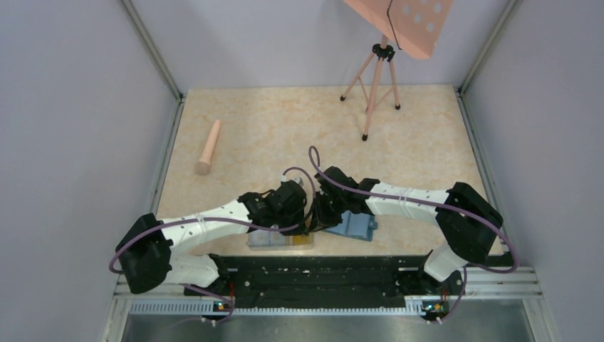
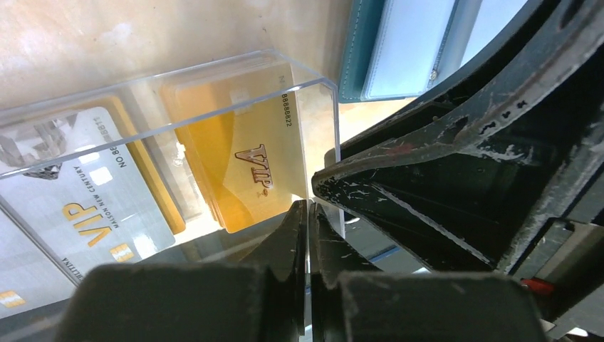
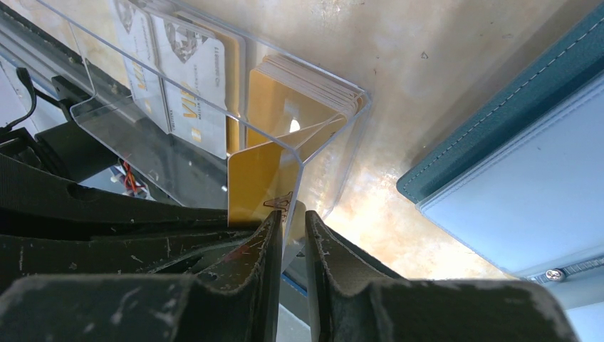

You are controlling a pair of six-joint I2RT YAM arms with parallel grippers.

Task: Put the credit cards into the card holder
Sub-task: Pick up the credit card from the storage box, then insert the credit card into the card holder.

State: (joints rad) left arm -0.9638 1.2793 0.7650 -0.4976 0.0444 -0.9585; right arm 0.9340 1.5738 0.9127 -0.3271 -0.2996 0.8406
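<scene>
A yellow-orange VIP credit card [image 2: 260, 160] stands lifted at the right end of the clear plastic box [image 1: 271, 240]. My left gripper [image 2: 308, 208] is shut on its lower edge. My right gripper [image 3: 292, 214] is slightly open, its jaws straddling the same card [image 3: 256, 187], which lies against one finger with a gap to the other. The teal card holder [image 1: 354, 226] lies open on the table just right of both grippers, its pale blue pockets up [image 3: 527, 178]. Several more yellow cards [image 3: 303, 92] and pale cards [image 2: 85, 206] stay in the box. In the top view the wrists hide the held card.
A pink wooden roller [image 1: 209, 147] lies at the far left of the table. A pink tripod [image 1: 376, 85] with a perforated board stands at the back right. A black rail [image 1: 313, 274] runs along the near edge. Grey walls close in both sides.
</scene>
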